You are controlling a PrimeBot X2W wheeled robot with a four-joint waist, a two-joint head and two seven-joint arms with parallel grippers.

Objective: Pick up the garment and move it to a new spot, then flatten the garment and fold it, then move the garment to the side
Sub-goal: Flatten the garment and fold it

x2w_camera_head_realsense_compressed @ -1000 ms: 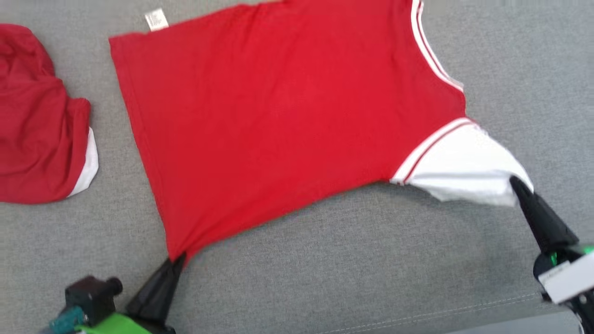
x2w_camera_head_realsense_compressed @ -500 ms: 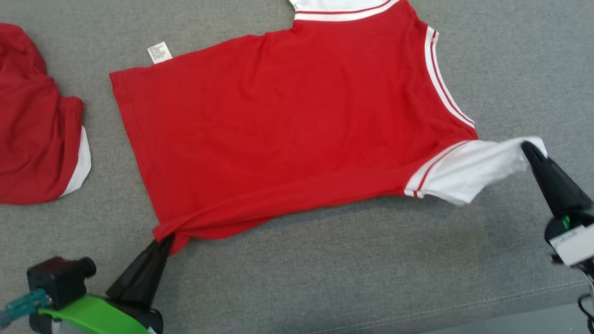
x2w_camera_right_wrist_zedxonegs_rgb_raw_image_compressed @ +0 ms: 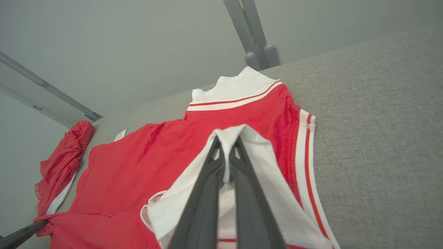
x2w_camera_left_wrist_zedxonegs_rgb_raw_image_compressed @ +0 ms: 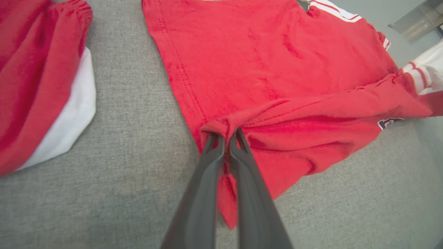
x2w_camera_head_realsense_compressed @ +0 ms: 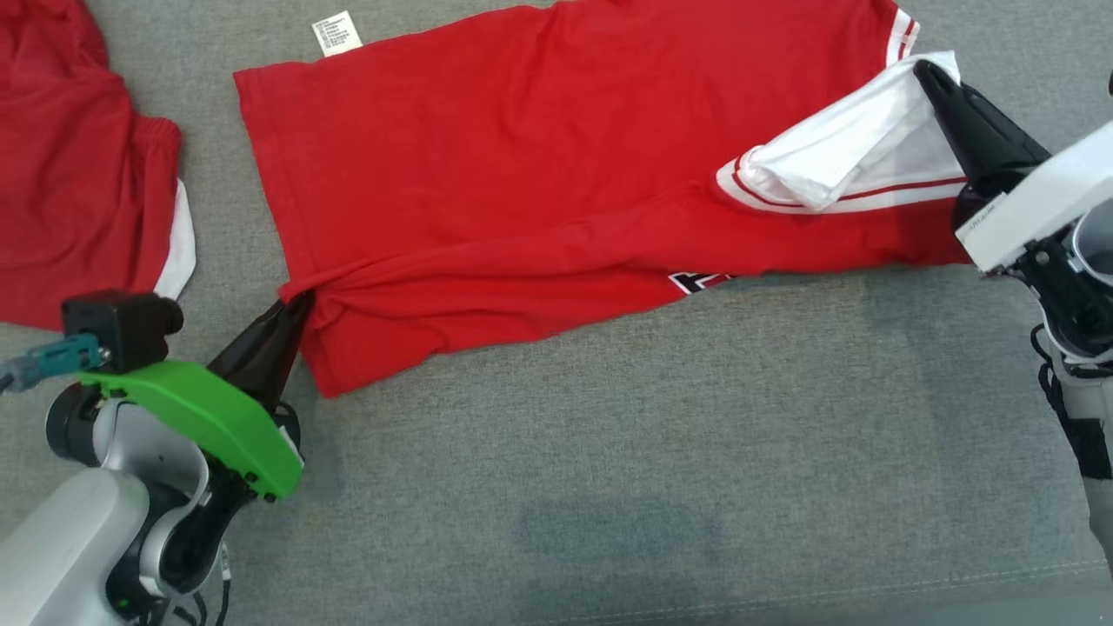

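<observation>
shirt (x2w_camera_head_realsense_compressed: 522, 174) is lying toward 12 o'clock on the cushion (x2w_camera_head_realsense_compressed: 609, 452), seeming light, soft and limp, so edges are looking the surest holds: left gripper (x2w_camera_head_realsense_compressed: 300, 302) is clamping its hem corner (x2w_camera_left_wrist_zedxonegs_rgb_raw_image_compressed: 214, 125) at 9 o'clock, right gripper (x2w_camera_head_realsense_compressed: 924, 73) clamping the sleeve (x2w_camera_head_realsense_compressed: 835, 148) at 2 o'clock.

Probably a robot test room, grey fabric-covered surface (x2w_camera_head_realsense_compressed: 609, 487), bare grey wall (x2w_camera_right_wrist_zedxonegs_rgb_raw_image_compressed: 138, 41), metal post (x2w_camera_right_wrist_zedxonegs_rgb_raw_image_compressed: 247, 34)

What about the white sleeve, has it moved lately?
Yes. Against the care label, the white sleeve, held by the right end effector, swung away from the robot, onto the red body.
</observation>
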